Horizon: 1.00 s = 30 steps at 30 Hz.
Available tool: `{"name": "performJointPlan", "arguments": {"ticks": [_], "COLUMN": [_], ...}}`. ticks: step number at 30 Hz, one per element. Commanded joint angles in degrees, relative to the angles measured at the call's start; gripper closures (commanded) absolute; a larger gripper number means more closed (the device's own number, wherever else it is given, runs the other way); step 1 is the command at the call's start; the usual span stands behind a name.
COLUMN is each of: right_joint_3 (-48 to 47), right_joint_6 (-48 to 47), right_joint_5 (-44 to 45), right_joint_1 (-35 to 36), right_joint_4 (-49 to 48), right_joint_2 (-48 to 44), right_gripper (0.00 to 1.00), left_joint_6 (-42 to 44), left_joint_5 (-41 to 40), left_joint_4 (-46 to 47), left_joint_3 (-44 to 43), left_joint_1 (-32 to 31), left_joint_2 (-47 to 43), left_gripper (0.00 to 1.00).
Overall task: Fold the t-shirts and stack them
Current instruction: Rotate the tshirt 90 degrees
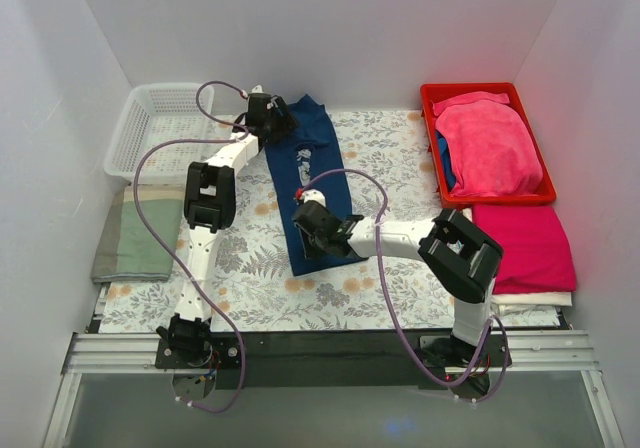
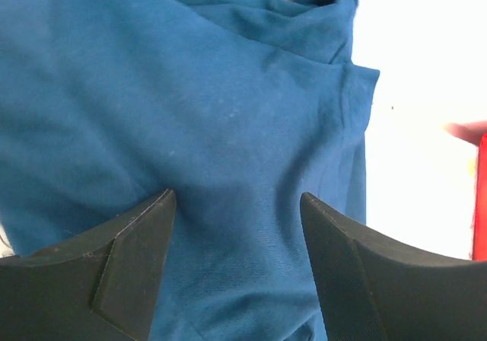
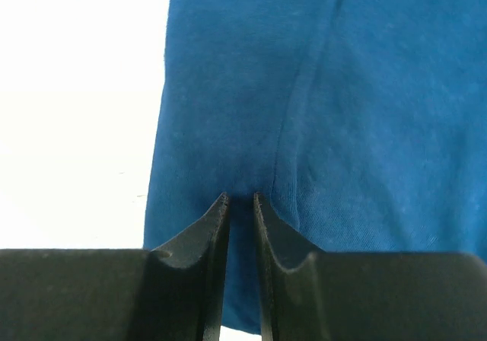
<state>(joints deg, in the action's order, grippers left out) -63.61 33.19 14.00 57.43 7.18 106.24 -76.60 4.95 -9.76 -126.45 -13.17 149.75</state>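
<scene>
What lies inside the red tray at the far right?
A crumpled pink shirt fills the red tray; a strip of blue cloth shows at its left wall. Whatever lies beneath them is covered.

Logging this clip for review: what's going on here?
Two arms are working on a navy t-shirt, which lies as a long strip on the floral cloth. The right gripper is nearly shut over its near part, not gripping it; the left gripper sits open over the far end, gripping nothing. Pink shirts fill the red bin, with a magenta stack beside it.
</scene>
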Motion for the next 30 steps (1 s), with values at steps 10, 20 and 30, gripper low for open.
{"name": "performJointPlan", "arguments": {"ticks": [10, 20, 30], "right_joint_3": [0.4, 5.0, 11.8], "right_joint_6": [3.1, -0.5, -3.2], "right_joint_5": [6.4, 15.6, 17.7], "right_joint_1": [6.4, 6.6, -3.4], "right_joint_4": [12.2, 9.3, 12.2], "right_joint_2": [-4.1, -19.3, -26.5], "right_gripper": [0.75, 0.64, 0.45], "left_joint_6": [7.1, -2.5, -19.8], "left_joint_5": [-7.3, -22.7, -18.0], "left_joint_4": [2.7, -0.3, -3.1], "left_joint_3": [23.0, 49.0, 80.3], "left_joint_1": [-2.8, -6.7, -13.1], "left_joint_2": [-24.8, -51.6, -73.4], "left_gripper": [0.31, 0.24, 0.27]}}
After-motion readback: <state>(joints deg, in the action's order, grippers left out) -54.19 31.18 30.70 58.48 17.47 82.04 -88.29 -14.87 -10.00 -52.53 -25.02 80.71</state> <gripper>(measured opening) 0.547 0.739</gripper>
